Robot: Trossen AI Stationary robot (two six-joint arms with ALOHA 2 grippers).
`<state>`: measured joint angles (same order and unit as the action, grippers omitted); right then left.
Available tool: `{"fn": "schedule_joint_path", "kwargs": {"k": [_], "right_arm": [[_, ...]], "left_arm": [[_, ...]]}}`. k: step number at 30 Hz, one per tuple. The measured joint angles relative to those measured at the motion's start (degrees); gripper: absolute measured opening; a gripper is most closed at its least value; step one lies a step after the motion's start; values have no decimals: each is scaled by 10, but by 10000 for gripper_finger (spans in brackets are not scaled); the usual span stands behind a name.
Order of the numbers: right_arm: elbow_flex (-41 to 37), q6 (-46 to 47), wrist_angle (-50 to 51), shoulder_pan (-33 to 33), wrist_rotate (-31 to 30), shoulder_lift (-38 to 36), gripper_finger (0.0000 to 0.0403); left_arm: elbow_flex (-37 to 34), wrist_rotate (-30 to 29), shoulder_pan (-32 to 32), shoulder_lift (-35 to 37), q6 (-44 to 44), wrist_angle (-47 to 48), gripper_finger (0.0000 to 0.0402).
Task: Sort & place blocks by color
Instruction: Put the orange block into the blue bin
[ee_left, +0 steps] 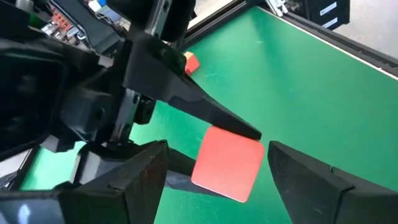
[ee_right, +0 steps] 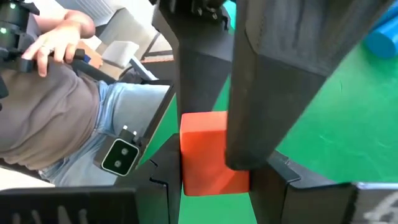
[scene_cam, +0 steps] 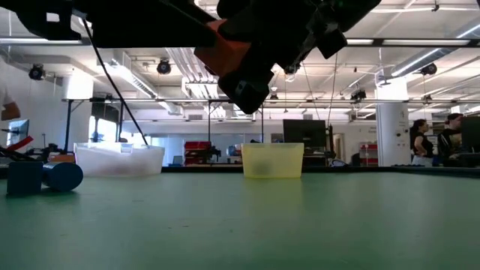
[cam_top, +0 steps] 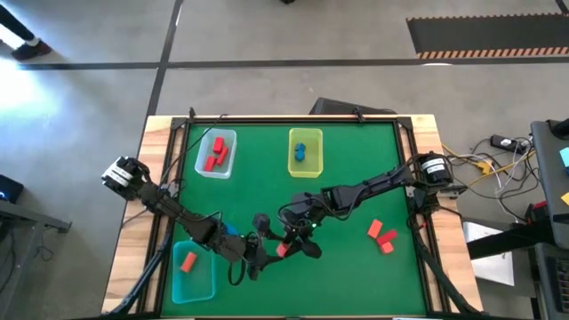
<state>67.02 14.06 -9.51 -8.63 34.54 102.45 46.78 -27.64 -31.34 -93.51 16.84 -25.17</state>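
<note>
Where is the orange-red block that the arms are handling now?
In the high view, the block is near the table's front edge, around the middle, between the left pincer and right pincer, which holds it.

held block (ee_left: 227, 163): orange-red, between both arms' fingers, off the mat
pale tray: red blocks (cam_top: 214, 155)
yellow tray: blue blocks (cam_top: 301, 151)
teal tray: one orange-red block (cam_top: 188, 261)
mat (right side): two loose red blocks (cam_top: 382, 236)

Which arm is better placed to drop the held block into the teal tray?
Left. The right gripper holds the block mid-table. The open left gripper brackets it, and the teal tray lies on the left arm's side, far from the right arm's base.
</note>
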Motion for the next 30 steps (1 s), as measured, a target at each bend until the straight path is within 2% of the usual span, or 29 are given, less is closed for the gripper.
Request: {"fn": "schedule_joint_path", "kwargs": {"k": [6, 13, 18, 22, 26, 30], "right_arm": [[0, 0, -1, -1, 0, 0, 118], [0, -1, -6, -1, -1, 0, 122], [0, 6, -6, -1, -1, 0, 167], [0, 10, 1, 4, 1, 0, 208], [0, 9, 33, 10, 4, -10, 235], [0, -2, 89, 17, -5, -29, 248]], "left_arm": [[-1, 1, 2, 0, 3, 1, 246], [-2, 5, 2, 0, 2, 1, 173], [-2, 5, 2, 0, 1, 2, 119], [1, 3, -4, 0, -6, 5, 118], [6, 4, -20, 10, -60, 39, 118], [34, 6, -34, 40, -200, 179, 118]]}}
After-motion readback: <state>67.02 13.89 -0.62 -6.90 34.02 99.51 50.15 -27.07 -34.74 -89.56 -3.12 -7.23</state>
